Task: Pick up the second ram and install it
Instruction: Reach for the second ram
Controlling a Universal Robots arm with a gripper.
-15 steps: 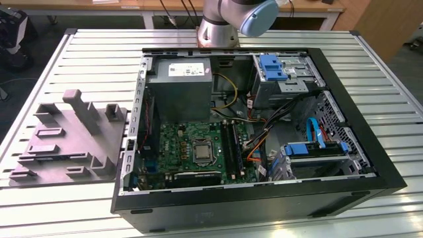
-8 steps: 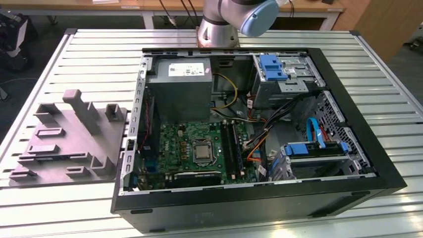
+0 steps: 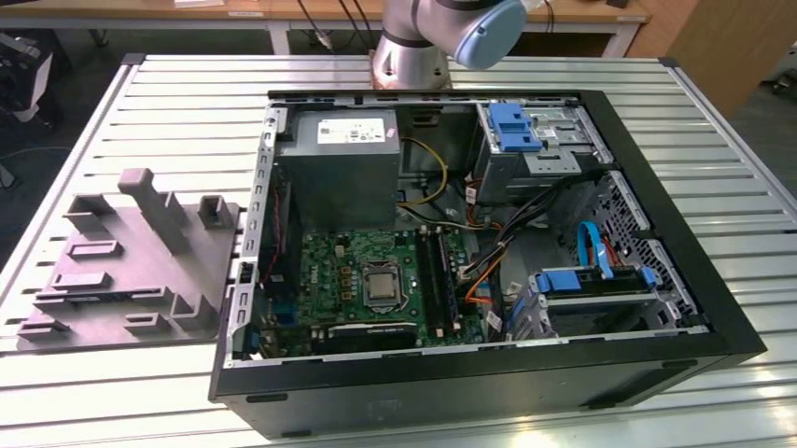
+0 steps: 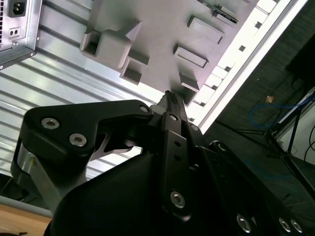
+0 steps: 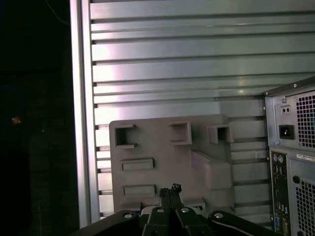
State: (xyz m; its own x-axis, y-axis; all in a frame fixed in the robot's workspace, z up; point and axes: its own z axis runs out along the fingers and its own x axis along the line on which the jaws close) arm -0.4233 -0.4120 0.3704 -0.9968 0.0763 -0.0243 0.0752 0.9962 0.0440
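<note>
While the second ram [image 3: 106, 297] is hard to make out, it seems to be the thin dark strip lying in the grey fixture [image 3: 137, 271], near the table [image 3: 187, 84] edge at the exterior view's left. I judge it light, stiff and fragile, best pinched across its flat faces at mid-length, clear of the contacts. In both wrist views the fingers [image 5: 164, 196] are clenched on nothing, aimed down at the fixture from well above. The arm [image 3: 430, 37] stands at the table's far edge, behind the open computer case [image 3: 648, 280].
</note>
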